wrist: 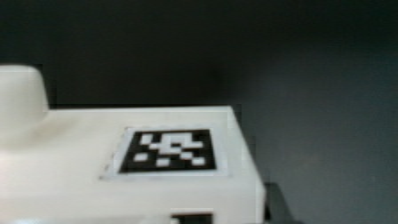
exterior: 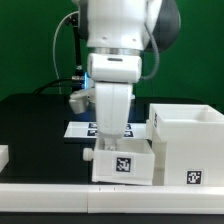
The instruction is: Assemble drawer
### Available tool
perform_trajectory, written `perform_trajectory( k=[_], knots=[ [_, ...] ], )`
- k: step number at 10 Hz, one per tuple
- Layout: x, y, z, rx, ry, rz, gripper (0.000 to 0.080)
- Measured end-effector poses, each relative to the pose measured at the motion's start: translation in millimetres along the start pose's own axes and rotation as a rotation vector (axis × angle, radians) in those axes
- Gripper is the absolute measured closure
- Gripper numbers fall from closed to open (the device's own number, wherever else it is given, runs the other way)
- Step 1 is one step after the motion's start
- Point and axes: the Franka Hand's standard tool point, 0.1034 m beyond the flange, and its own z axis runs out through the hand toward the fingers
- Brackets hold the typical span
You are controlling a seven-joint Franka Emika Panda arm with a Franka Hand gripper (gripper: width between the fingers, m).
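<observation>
A small white drawer tray (exterior: 123,163) with a black-and-white tag on its near face and a round knob (exterior: 88,155) on its side is held at the table's front. My gripper (exterior: 112,140) comes straight down onto its top and grips it. The fingertips are hidden by the hand and the tray. In the wrist view the tray (wrist: 107,190) fills the lower left at close range, with its tag (wrist: 173,150) and knob (wrist: 18,95) showing. The large white housing (exterior: 187,145), open on top and tagged on its front, stands just to the exterior view's right of the tray.
The marker board (exterior: 85,128) lies flat on the black table behind the tray, partly hidden by my arm. Another white part (exterior: 3,156) shows at the exterior view's left edge. A white ledge (exterior: 60,200) runs along the table's front.
</observation>
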Motion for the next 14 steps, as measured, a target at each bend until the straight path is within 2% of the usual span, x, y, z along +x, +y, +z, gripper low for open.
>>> perform_trajectory(
  k=[1, 3, 5, 6, 7, 8, 10, 11, 14],
  knots=[
    [2.2, -0.4, 3.5, 0.011, -0.004, 0.025, 0.0758],
    [0.7, 1.0, 3.2, 0.004, -0.002, 0.032, 0.0758],
    [-1.1, 2.9, 1.6, 0.02, -0.008, 0.033, 0.0758],
    [-1.1, 3.7, 1.3, 0.015, -0.007, 0.034, 0.0758],
    [-4.7, -0.2, -1.4, 0.043, -0.016, 0.036, 0.0758],
    [-12.8, -9.4, -2.9, 0.139, -0.039, 0.033, 0.0758],
    [-16.2, -8.8, -1.8, 0.232, -0.06, 0.036, 0.0758],
    [-15.8, -7.8, -0.7, 0.237, -0.061, 0.035, 0.0758],
    [-9.0, -5.1, -1.7, 0.225, -0.054, 0.027, 0.0758]
  ],
)
